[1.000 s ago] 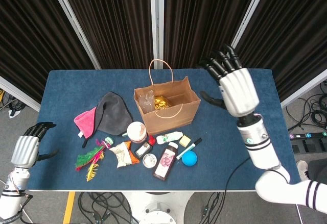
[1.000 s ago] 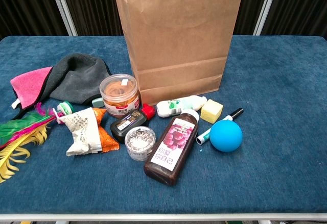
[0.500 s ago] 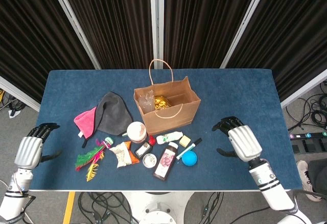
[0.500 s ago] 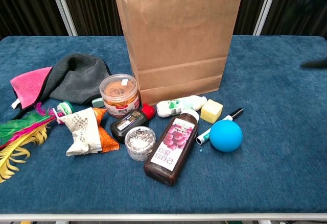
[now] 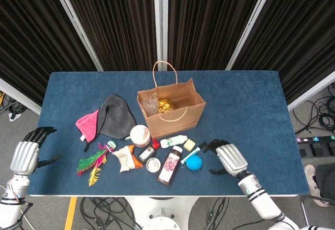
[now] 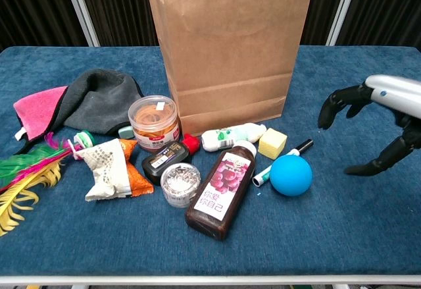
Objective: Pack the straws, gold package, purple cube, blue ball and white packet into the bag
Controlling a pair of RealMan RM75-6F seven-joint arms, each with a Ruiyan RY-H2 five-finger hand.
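Observation:
The brown paper bag [image 5: 180, 113] [image 6: 227, 52] stands upright at mid-table. The gold package [image 5: 165, 105] and a clear bundle that looks like the straws [image 5: 151, 102] lie inside it. The blue ball [image 5: 193, 162] [image 6: 291, 174] rests on the cloth in front of the bag. Further left lies the crumpled white packet [image 5: 123, 158] [image 6: 105, 168]. No purple cube shows in either view. My right hand [image 5: 226, 156] [image 6: 381, 121] hovers just right of the ball, fingers spread and holding nothing. My left hand [image 5: 25, 155] hangs off the table's left edge, empty.
In front of the bag lie a dark juice bottle [image 6: 220, 189], small white bottle [image 6: 233, 135], yellow cube [image 6: 272, 143], marker [image 6: 283, 162], orange-filled jar [image 6: 153, 123] and glitter tin [image 6: 180, 182]. A grey and pink cloth [image 5: 107, 117] and feathers [image 5: 93, 163] lie left.
My right hand dropped from high beside the bag to low near the table's front, ending just right of the blue ball. The left hand barely shifted.

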